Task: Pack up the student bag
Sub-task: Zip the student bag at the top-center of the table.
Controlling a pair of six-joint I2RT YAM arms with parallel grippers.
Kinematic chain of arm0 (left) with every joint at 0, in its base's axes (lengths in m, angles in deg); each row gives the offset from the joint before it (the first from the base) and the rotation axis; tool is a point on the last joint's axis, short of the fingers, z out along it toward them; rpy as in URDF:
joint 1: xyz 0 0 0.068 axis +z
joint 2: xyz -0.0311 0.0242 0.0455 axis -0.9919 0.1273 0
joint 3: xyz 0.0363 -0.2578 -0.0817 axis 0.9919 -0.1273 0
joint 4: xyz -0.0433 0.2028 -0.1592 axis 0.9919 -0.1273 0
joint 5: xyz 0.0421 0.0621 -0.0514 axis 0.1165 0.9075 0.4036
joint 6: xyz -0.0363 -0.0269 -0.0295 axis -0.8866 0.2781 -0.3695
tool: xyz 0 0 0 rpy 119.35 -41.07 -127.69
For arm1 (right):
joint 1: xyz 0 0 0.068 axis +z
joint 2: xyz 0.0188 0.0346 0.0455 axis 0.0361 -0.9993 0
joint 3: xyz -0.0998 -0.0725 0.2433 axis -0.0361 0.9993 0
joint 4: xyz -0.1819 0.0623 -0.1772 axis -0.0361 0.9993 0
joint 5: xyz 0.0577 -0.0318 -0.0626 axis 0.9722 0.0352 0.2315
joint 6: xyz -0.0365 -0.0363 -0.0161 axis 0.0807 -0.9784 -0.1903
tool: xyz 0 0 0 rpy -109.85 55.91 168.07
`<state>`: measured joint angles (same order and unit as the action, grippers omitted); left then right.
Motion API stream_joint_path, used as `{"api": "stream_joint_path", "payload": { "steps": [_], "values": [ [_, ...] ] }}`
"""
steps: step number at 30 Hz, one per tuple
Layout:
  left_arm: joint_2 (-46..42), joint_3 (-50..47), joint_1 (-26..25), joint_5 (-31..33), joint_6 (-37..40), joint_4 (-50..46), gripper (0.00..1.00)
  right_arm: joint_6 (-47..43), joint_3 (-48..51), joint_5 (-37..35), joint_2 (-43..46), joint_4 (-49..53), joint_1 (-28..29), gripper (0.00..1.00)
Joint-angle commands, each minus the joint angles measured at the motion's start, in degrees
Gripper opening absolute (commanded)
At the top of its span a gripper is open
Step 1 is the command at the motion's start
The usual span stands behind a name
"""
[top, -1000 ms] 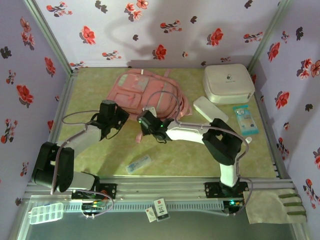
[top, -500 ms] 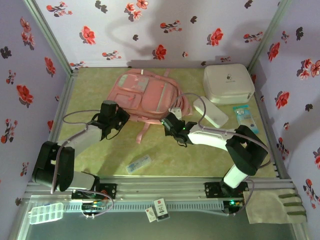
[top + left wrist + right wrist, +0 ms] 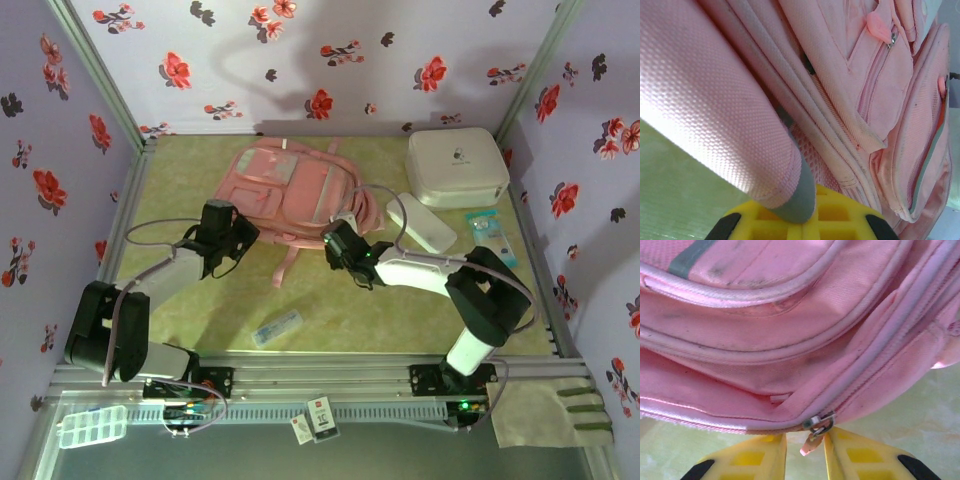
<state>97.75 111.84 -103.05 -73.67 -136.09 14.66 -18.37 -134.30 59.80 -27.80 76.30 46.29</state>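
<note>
The left gripper point(image 3: 222, 238) is clamped shut on a padded fold at the near-left edge of the large soft pink fabric student bag point(image 3: 295, 185), which lies flat, its long axis running left to right in front of the arms. At the bag's near-right corner the right gripper point(image 3: 805, 452), its arm reaching low, stands slightly parted around the small pink zip pull point(image 3: 812, 437), apparently not pinching it.

The student bag point(image 3: 295, 190) is pink with paler pockets and grey trim. The surface point(image 3: 200, 310) is mottled yellow-green. The walls point(image 3: 300, 60) are lilac with red and dark flowers. The case point(image 3: 457, 166) is white. The left gripper point(image 3: 800, 222) and right gripper point(image 3: 805, 452) have yellow, black-tipped jaws.
</note>
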Motion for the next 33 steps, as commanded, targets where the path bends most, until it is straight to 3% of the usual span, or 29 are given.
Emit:
{"api": "stream_joint_path", "payload": {
  "steps": [1, 10, 15, 23, 33],
  "values": [
    [0.0, 3.0, -0.1, -0.2, 2.1, 1.2, 0.0, -2.3, -0.7, 0.9, -1.4, -1.6, -0.2, 0.26],
    [0.1, 2.6, 0.5, 0.0, 2.1, 0.9, 0.0, -1.6, 2.7, -6.8, 1.4, -1.4, -1.2, 0.09],
    [0.2, 1.5, 1.4, 0.1, 2.1, 0.9, 0.0, -3.7, 6.1, -7.8, 4.6, -2.1, -4.6, 0.08],
    [1.2, 1.0, 1.7, 0.1, 2.3, 1.4, 0.0, -8.2, 5.8, -2.4, 6.9, -1.5, -8.3, 0.04],
    [3.3, 2.4, 4.0, -0.5, 4.9, -0.6, 0.0, -3.4, 4.6, 9.0, 5.5, -0.7, -16.5, 0.02]
  ]
}}
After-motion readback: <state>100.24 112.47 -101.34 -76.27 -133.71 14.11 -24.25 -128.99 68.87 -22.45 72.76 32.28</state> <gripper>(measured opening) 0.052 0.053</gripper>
